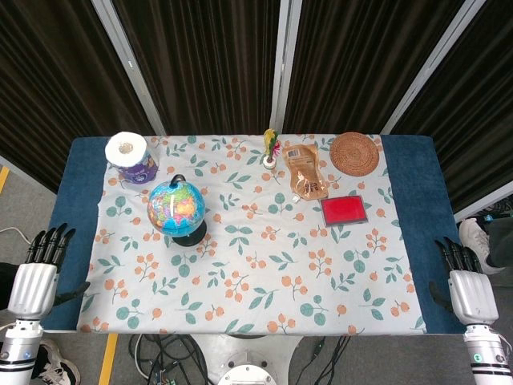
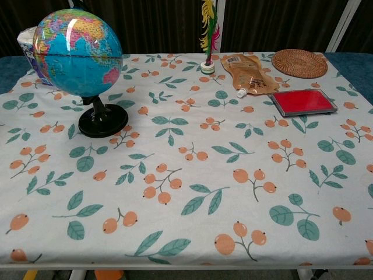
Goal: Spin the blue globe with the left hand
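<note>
Table: blue globe near far-left corner, light, spins freely, brush its side; left hand fingers straight, empty.

The left robot hand has a silver-grey metal body of boxy shape with black fingers, and a black thumb stands out at its side. Below it the wrist is a white cylinder with a small blue light or mark on it. The right robot hand looks the same: silver-grey palm, black fingers, and a white cylindrical wrist with small dark markings.
</note>
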Robot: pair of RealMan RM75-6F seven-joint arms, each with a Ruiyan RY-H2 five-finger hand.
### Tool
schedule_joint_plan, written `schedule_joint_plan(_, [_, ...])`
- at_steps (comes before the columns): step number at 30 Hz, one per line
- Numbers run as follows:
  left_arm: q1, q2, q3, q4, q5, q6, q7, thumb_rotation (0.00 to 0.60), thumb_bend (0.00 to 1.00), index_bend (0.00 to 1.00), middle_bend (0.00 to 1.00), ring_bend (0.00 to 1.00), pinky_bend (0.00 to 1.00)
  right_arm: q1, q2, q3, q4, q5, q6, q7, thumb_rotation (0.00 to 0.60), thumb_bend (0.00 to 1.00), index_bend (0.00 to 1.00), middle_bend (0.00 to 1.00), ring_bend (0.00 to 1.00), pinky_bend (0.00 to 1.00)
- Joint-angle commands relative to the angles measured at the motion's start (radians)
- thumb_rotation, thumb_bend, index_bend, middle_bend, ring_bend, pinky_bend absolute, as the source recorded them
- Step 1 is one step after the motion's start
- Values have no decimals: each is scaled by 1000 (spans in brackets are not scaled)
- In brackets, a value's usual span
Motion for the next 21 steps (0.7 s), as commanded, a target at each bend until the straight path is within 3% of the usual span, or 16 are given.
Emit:
schedule_joint_plan(1, [-3,-2,-1,0,6,-1,-2,600,0,19,0,0,0,0,-3,-2,4,-1,-1,1,600,341,0,0,0,0])
schedule_joint_plan(11, [-74,18,-9,-89,128,-20,27,600,0,19,0,0,0,0,-3,-2,6,1,-3,1,600,340,0,0,0,0])
schedule_joint_plan(16, [-162,17,-24,-169,212,-95,79,600,0,19,0,0,0,-2,-8,-5,23,8,-9,4,600,340,0,0,0,0])
schedule_joint_plan(21, [-250,-14,-64,-223,218,-192,132,600,0,19,0,0,0,-1,-12,-3,33,12,-14,13,600,340,0,0,0,0])
